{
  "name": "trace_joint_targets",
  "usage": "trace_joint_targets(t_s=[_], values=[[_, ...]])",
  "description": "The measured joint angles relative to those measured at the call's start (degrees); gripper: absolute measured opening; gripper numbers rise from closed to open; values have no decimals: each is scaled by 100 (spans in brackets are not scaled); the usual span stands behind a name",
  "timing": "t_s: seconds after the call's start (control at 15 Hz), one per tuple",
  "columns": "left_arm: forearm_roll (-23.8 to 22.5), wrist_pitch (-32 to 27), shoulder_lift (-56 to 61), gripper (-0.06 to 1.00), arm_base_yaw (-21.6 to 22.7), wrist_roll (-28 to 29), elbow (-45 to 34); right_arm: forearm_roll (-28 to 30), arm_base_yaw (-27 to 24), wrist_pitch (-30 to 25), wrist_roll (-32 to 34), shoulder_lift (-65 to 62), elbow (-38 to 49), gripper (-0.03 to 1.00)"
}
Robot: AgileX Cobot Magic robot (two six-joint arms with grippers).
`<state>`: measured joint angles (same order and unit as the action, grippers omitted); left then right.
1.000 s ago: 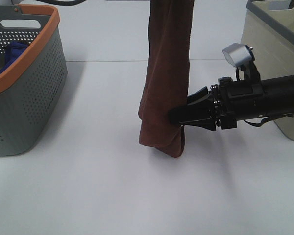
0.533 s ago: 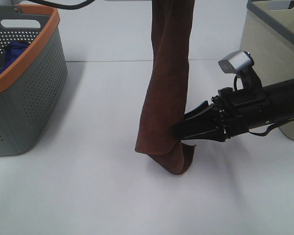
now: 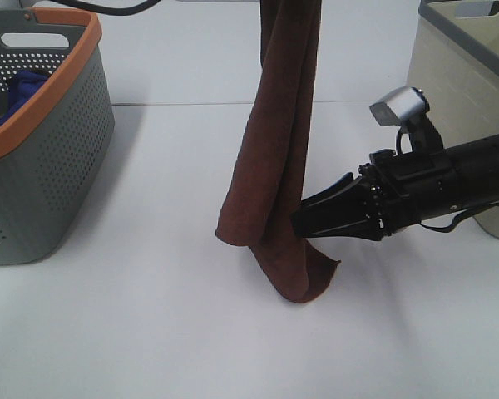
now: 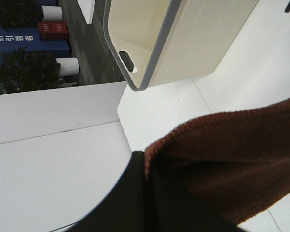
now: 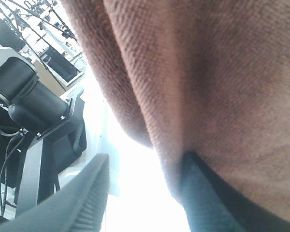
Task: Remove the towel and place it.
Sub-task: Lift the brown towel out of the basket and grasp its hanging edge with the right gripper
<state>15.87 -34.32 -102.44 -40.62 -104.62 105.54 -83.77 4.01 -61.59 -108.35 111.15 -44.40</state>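
Observation:
The dark reddish-brown towel (image 3: 274, 166) hangs straight down from above the exterior view, and its bottom fold touches the white table (image 3: 150, 332). My left gripper (image 4: 147, 169) is out of the exterior view; in the left wrist view it is shut on the towel's (image 4: 232, 159) upper end. My right gripper (image 3: 298, 224) reaches in from the right and presses its tips into the towel's lower part. In the right wrist view the towel (image 5: 208, 72) drapes over one finger (image 5: 208, 193). A bright gap separates it from the other finger (image 5: 82, 203), so my right gripper (image 5: 142, 159) is open.
A grey perforated basket with an orange rim (image 3: 41, 166) stands at the left with a blue cloth (image 3: 25, 87) inside. A beige basket with a grey rim (image 3: 466, 83) stands at the right behind my right arm; it also shows in the left wrist view (image 4: 183, 38).
The towel's lower end has swung left and its bottom fold has spread on the table. My right gripper has dropped slightly and tilted, staying at the towel's lower part.

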Motion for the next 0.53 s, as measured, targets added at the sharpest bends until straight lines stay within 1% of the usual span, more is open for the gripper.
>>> trace_joint_targets(t_s=[0.13, 0.2, 0.27, 0.33, 0.4, 0.47, 0.53], values=[[0, 0, 0, 0, 0, 0, 0, 11, 0, 34, 92, 0, -52, 40], [0, 6, 0, 0, 0, 0, 0, 29, 0, 327, 309, 0, -138, 40], [0, 6, 0, 0, 0, 0, 0, 46, 0, 481, 418, -11, -166, 40], [0, 11, 0, 0, 0, 0, 0, 183, 0, 831, 665, -86, -178, 40], [0, 11, 0, 0, 0, 6, 0, 413, 0, 1089, 871, -292, -178, 40], [0, 11, 0, 0, 0, 11, 0, 688, 0, 1295, 1140, -814, -183, 40], [0, 11, 0, 0, 0, 11, 0, 653, 0, 1369, 1134, -991, -183, 40]])
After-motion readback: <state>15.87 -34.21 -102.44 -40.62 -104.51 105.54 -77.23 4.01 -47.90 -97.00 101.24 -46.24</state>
